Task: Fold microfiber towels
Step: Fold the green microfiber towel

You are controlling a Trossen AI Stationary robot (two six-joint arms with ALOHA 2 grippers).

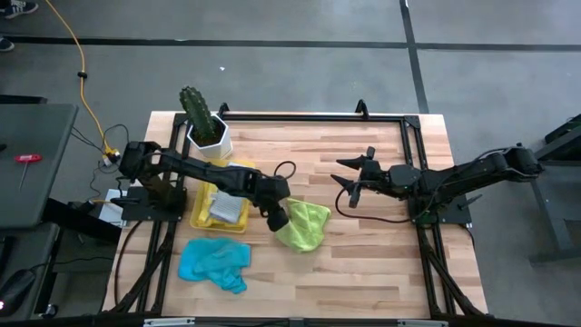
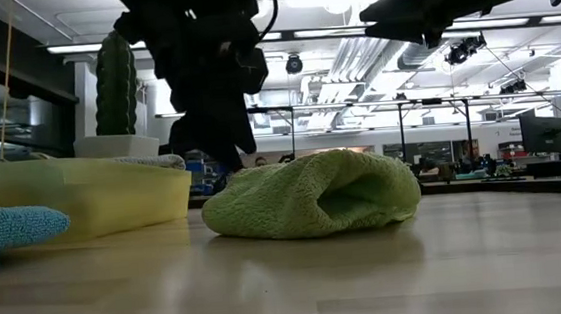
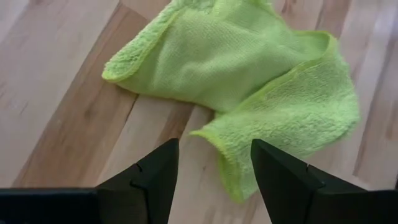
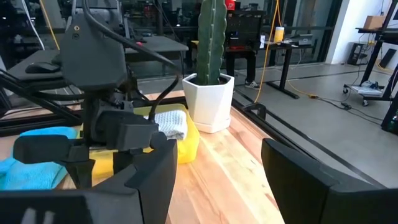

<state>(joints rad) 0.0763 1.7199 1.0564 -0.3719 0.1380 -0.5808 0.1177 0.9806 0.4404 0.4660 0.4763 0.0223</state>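
Two dark arms reach in over the wooden table (image 1: 363, 263) from opposite sides. On the left, the left arm stretches from its base at the table's left edge, past the cactus (image 1: 197, 111) in its white pot (image 1: 211, 141) and over the yellow tray (image 1: 201, 207), with its forearm angled down toward the table's middle. The left gripper (image 1: 276, 216) points downward just beside the left edge of the lime green towel (image 1: 305, 225); in the left wrist view its two fingers (image 3: 149, 180) stand apart with nothing between them, hovering over the towel's nearest corner. In the low view the gripper hangs just behind the towel's left end, and whether it touches the cloth cannot be told.

A grey towel (image 1: 227, 209) lies folded in the tray. In front of the tray, near the table's front-left, a light blue towel (image 1: 214, 263) lies crumpled on the wood.

At the table's middle the lime green towel sits loosely doubled over, with one flap lying over the other and an open pocket showing on its right side in the low view.

Further right, the right arm extends roughly level from its base toward the centre, raised above the table. The right gripper (image 1: 349, 182) is held wide and empty, well apart from the green towel.
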